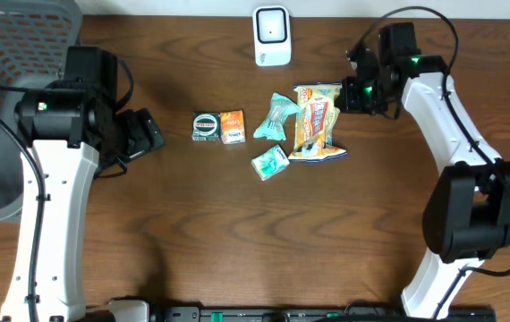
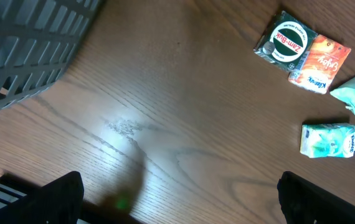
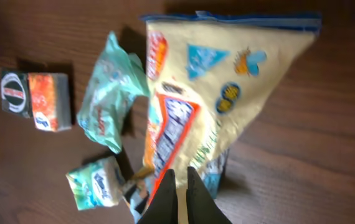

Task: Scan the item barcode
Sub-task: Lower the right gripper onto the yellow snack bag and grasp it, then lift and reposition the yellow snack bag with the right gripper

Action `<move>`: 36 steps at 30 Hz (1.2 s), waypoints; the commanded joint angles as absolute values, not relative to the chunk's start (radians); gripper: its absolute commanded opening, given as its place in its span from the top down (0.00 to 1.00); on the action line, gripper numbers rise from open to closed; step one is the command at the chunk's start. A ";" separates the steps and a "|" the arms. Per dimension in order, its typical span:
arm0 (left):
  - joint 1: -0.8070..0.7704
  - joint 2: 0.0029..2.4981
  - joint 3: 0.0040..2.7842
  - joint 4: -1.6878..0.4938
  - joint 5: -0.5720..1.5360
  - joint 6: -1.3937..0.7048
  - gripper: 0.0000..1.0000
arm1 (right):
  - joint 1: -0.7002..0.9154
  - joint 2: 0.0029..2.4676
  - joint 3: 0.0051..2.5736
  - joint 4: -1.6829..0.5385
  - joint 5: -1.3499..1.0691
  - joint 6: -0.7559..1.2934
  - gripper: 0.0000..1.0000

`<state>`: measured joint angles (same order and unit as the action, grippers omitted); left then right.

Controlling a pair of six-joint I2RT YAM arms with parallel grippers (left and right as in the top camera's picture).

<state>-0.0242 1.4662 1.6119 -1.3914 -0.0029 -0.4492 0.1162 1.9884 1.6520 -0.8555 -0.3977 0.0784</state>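
Bag (image 1: pixel 316 121) is partly lifted off the table (image 1: pixel 237 233), right of centre, printed face up. Sweep from the left: grey basket (image 1: pixel 4 54) at the far-left corner. Left claw (image 1: pixel 148 132) hangs over bare wood beside it, jaws spread wide and holding nothing. Green tin (image 1: pixel 206 126) and orange pack (image 1: pixel 232 126) touch side by side. A teal packet (image 1: pixel 276 116) rests against the bag's left edge, with a small packet (image 1: pixel 269 162) just below it. White scanner (image 1: pixel 272 36) stands at the far edge, well apart from the bag and a little left of it. The bag looks light, soft and crinkly, a slippery film with loose contents, likely to sag and fold if lifted by one corner. Best hold is probably a flat sealed edge, not the puffy middle. Its long axis runs far to near across the table, slightly tilted, with one sealed end toward the scanner side. No barcode shows on the upper face, so it probably sits underneath and the bag needs turning. Right claw (image 1: pixel 355 94) sits at the bag's far-right corner. In the wrist view its jaws are pressed together on the bag's edge, apparently pinching film. A thin pinch like that may slip.
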 commanded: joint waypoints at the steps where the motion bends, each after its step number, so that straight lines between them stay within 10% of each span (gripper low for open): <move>1: -0.023 1.472 1.613 -1.398 -0.009 -0.458 0.02 | 0.163 1.976 1.680 -0.846 -0.307 0.095 0.99; 36: -0.023 1.472 1.613 -1.398 -0.009 -0.458 0.02 | 0.285 1.967 1.883 -1.307 -0.022 0.187 0.89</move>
<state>-0.0242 1.4662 1.6123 -1.3911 -0.0032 -0.4492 0.2764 2.0144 1.8629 -1.2804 -0.0189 0.1787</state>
